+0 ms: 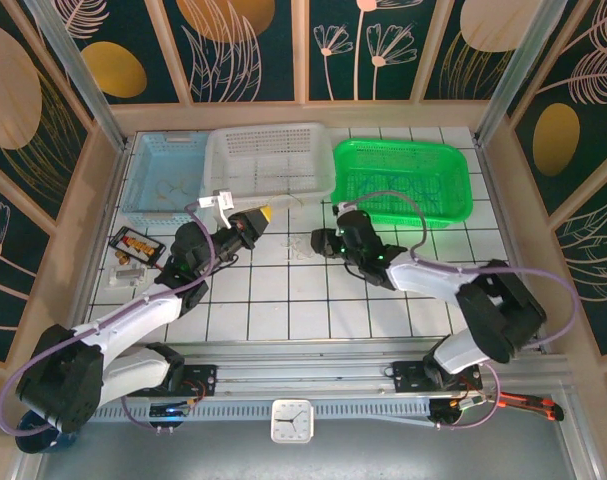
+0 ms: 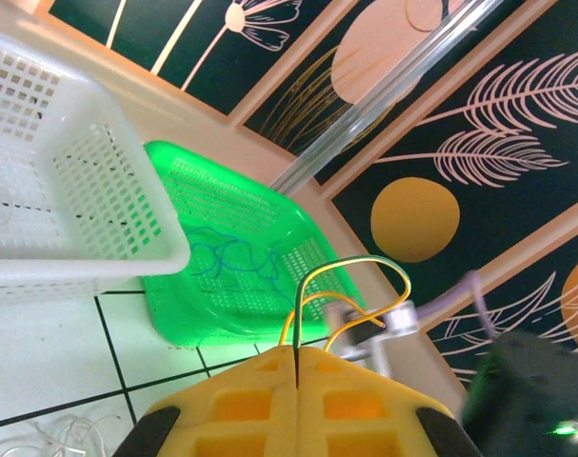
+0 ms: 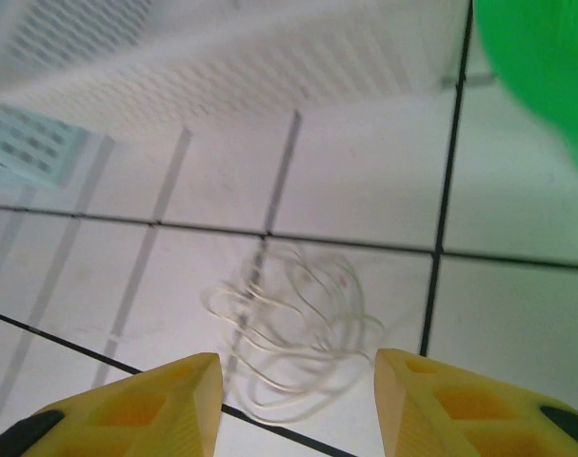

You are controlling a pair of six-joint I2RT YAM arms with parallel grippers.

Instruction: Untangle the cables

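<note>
The cables [image 3: 293, 328] are a small tangle of thin pale wires in loose loops on a white tile. My right gripper [image 3: 296, 367] hovers open just above them, one yellow finger on each side, not touching. From above, the cables [image 1: 297, 246] lie between the two arms, with the right gripper [image 1: 319, 241] right beside them. My left gripper [image 1: 263, 217] is raised to their upper left. Its yellow fingers [image 2: 231, 400] are shut on a green-and-yellow wire [image 2: 357, 263] that arcs up with two orange strands. A bit of the pale cables [image 2: 50, 433] shows below the left gripper.
Three baskets line the back: blue [image 1: 168, 175], white [image 1: 268, 160] and green [image 1: 403, 180], the green one [image 2: 222, 286] holding a thin blue wire [image 2: 233, 259]. A small black tray [image 1: 135, 245] sits at the left. Wooden walls close in the tiled floor.
</note>
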